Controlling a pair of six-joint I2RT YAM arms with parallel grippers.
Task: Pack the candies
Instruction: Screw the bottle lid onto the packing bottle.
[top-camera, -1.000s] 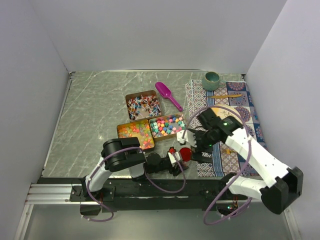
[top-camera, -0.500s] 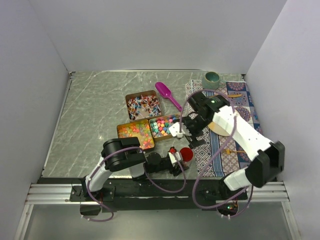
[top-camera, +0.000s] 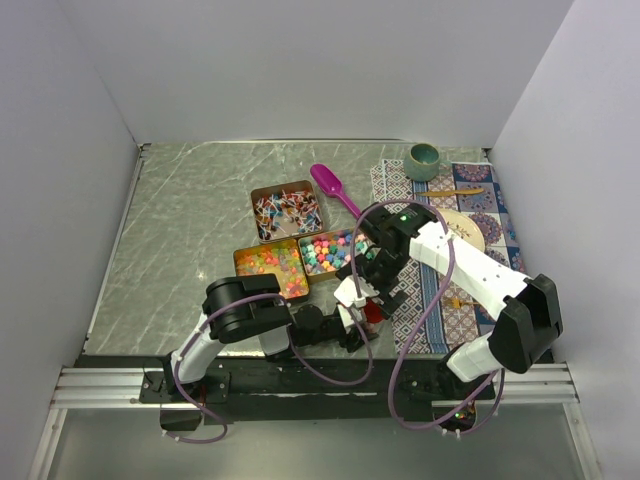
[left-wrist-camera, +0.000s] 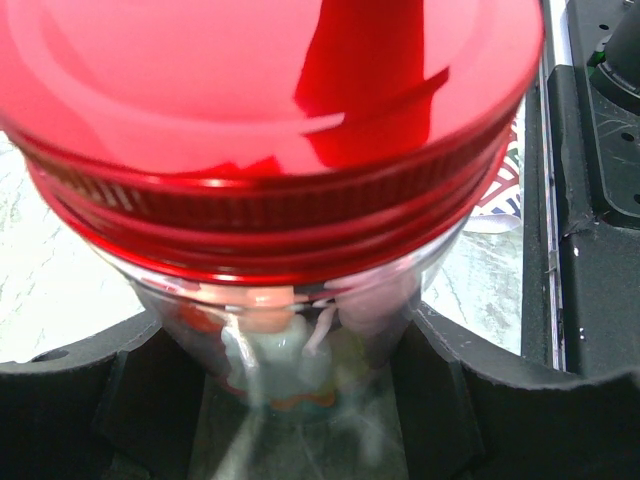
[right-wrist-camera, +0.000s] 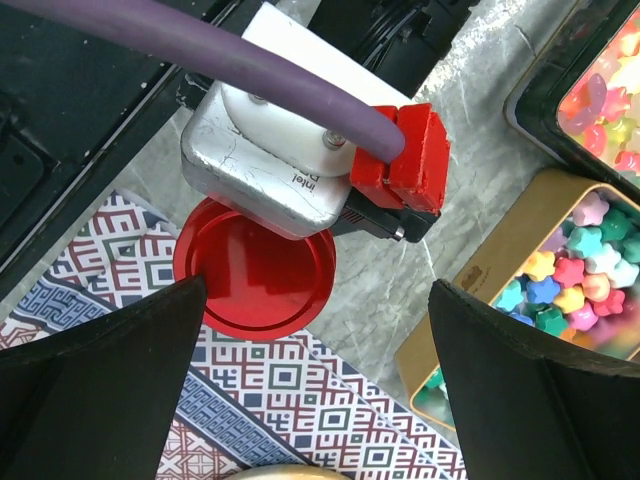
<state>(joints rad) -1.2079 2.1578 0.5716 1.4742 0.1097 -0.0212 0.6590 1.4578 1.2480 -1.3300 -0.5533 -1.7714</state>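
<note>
Left wrist view shows the left end effector (left-wrist-camera: 300, 400) closed on a red-lidded jar (left-wrist-camera: 300, 350), the right end effector (right-wrist-camera: 320, 370) hangs wide open and empty above it, and the candies (top-camera: 333, 250), tiny, light and loose in tins (right-wrist-camera: 470, 290) on the bench (top-camera: 180, 230), likely suit scooping over pinching.

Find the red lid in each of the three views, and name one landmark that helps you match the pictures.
Top external: lid low centre, near the arm bases, partly hidden.
Left wrist: lid fills the upper frame, sitting on the jar.
Right wrist: lid left of centre, its top edge hidden.
Shared landmark: the patterned cloth beside the lid.
</note>
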